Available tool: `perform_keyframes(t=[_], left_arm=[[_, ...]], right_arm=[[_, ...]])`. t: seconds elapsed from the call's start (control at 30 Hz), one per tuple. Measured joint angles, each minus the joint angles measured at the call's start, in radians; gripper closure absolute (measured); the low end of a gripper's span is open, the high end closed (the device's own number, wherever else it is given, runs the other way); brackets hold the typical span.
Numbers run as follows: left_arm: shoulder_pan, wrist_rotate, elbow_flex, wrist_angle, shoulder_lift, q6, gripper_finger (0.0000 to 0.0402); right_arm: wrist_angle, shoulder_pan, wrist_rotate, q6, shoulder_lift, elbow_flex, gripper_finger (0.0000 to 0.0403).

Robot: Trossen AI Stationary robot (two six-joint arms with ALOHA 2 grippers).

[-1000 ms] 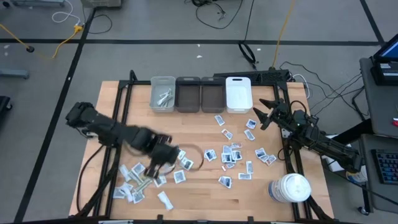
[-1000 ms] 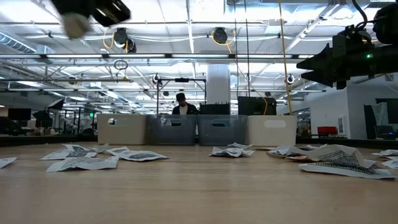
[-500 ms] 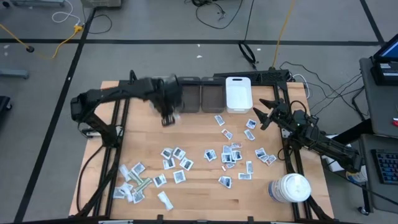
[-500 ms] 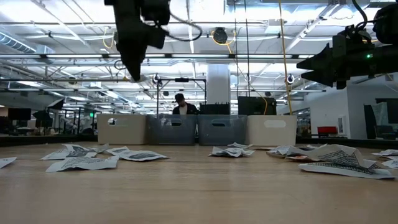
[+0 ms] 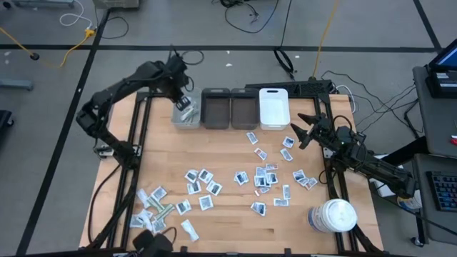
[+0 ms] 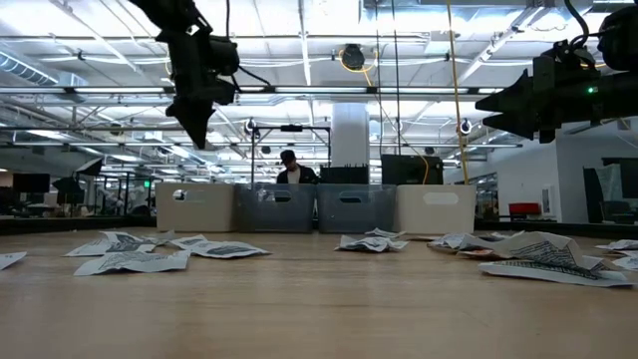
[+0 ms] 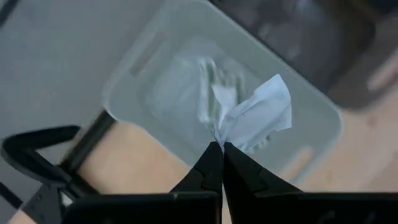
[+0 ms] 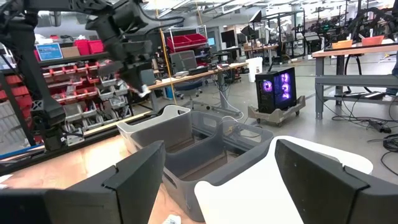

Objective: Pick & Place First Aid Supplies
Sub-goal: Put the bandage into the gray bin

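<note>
My left gripper hangs over the pale grey bin at the far left of the row of bins, shut on a small crumpled white sachet. The bin holds several pale wrapped strips. Many more sachets lie flat on the table, one group in the middle right and one near the left front. My right gripper waits open at the table's right side, level, nothing between its fingers. My left gripper pinches one edge of the white sachet between its two fingertips. The fingers come from above, pointing steeply down. The sachet sticks out past the tips, lifted clear, above the open grey bin.
Two dark bins and a white bin stand in the row along the far edge. A large white jar stands at the near right corner. Bare wood lies between the bins and the sachets.
My left gripper has swung from the sachets at the near left toward the table's far edge, rolling as it went. It has stayed shut, and now hangs over the leftmost bin. The white sachet has gone with it, clear of the table.
</note>
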Motion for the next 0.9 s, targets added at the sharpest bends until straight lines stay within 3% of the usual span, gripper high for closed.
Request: perform_keyframes(t=[0.17,0.6,0.77,0.9], left_arm=[[0.023,-0.002,0.002,0.085,0.039,-0.045,0.0400],[-0.003,-0.018,0.001,0.072,0.317,-0.089,0.0400],[-0.006,-0.019,0.000,0.072,0.327,-0.093,0.0397],[-0.003,-0.043,0.000,0.079,0.320,-0.131,0.0370]], right_arm=[[0.000,0.000,0.000,0.000,0.000,0.000,0.0105],[0.000,0.000,0.000,0.000,0.000,0.000,0.0105],[0.000,0.000,0.000,0.000,0.000,0.000,0.0105],[0.000,0.000,0.000,0.000,0.000,0.000,0.0105]])
